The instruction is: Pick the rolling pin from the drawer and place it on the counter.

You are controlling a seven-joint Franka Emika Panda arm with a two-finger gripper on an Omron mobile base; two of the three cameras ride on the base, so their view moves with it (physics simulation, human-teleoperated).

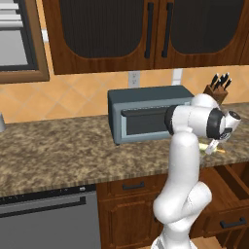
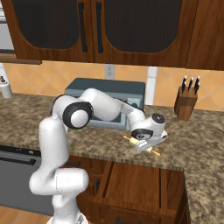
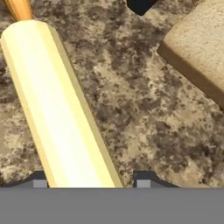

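The rolling pin (image 3: 57, 109), pale yellow with an orange-tan handle, lies on the speckled granite counter (image 3: 131, 109) and runs between my two finger tips (image 3: 144, 179). One tip sits against its side; the other stands a small gap away, so the gripper (image 3: 92, 180) is open around it. From the right base view the gripper (image 2: 146, 145) is low over the counter (image 2: 192, 131) near its front edge, with the rolling pin (image 2: 154, 152) poking out on both sides. Below stands the pulled-out reddish-brown drawer (image 2: 131, 183). The left base view shows the rolling pin (image 1: 214, 150) under the hand.
A slice of bread (image 3: 197, 48) lies on the counter close beside the pin. The toaster oven (image 1: 141, 114) stands right behind the hand, and a knife block (image 2: 185, 104) sits farther right. A dishwasher front (image 1: 48, 219) is at the lower left.
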